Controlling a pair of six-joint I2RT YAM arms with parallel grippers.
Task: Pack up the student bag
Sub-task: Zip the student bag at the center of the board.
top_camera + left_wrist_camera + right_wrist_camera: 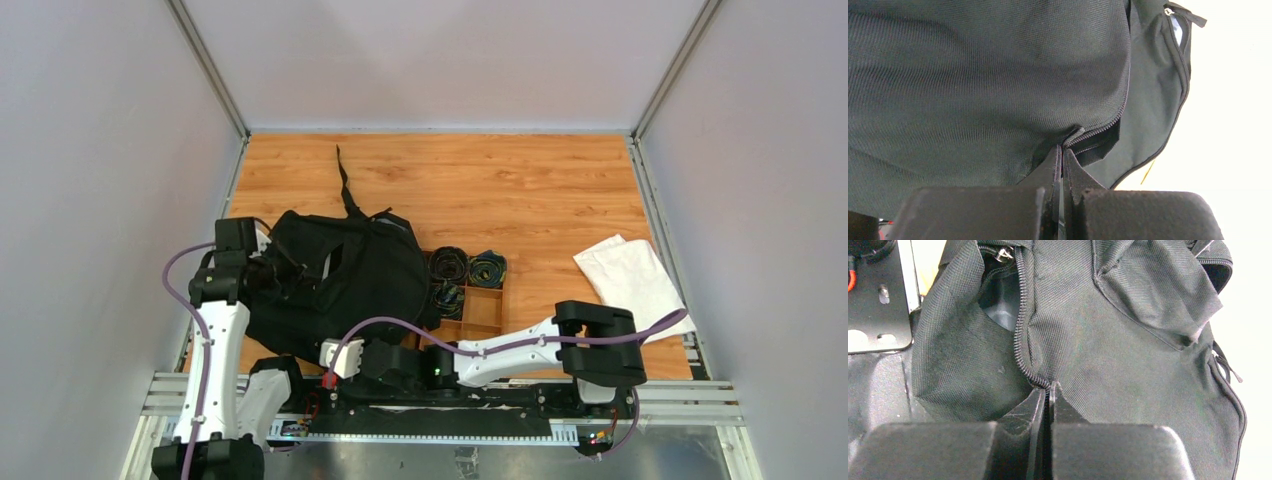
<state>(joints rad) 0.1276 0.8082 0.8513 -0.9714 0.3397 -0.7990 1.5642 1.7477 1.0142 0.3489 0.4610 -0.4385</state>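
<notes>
Both arms are built alike: the left arm [222, 345] and the right arm [510, 352] have smooth white links between chunky black joint blocks. A purple cable [178, 285] runs along the left one. A second purple cable [395, 325] runs along the right one, near a small red plug [327, 380]. The left gripper [1062, 148] and right gripper [1048, 387] have matte black wedge-shaped fingers, faintly scratched, on grainy black blocks.

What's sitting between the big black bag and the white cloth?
The wooden tray, with coiled cords in it, sits right by the student bag. Then there is bare table up to the white cloth. The top view shows it.
</notes>
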